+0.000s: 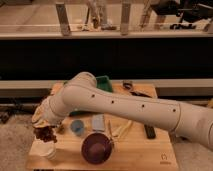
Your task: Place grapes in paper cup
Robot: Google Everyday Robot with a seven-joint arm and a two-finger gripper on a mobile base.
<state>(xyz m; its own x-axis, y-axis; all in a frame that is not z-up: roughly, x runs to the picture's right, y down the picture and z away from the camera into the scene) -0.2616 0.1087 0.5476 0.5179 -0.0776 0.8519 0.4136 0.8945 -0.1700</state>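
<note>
My gripper [43,127] is at the left of the wooden table, at the end of the cream arm that reaches in from the right. It is shut on the grapes [45,134], a dark reddish-purple bunch hanging just under it. The paper cup [48,150], cream-white, stands upright at the table's front left corner, directly below the grapes. The bunch hangs well above the cup's rim, and the arm's wrist hides most of the gripper.
A small light-blue cup [76,127] and a grey rectangular block [98,122] stand right of the gripper. A dark maroon bowl [96,148] sits at the front. A yellowish object [121,129], a black bar [149,131] and a green container [103,81] lie further right and back.
</note>
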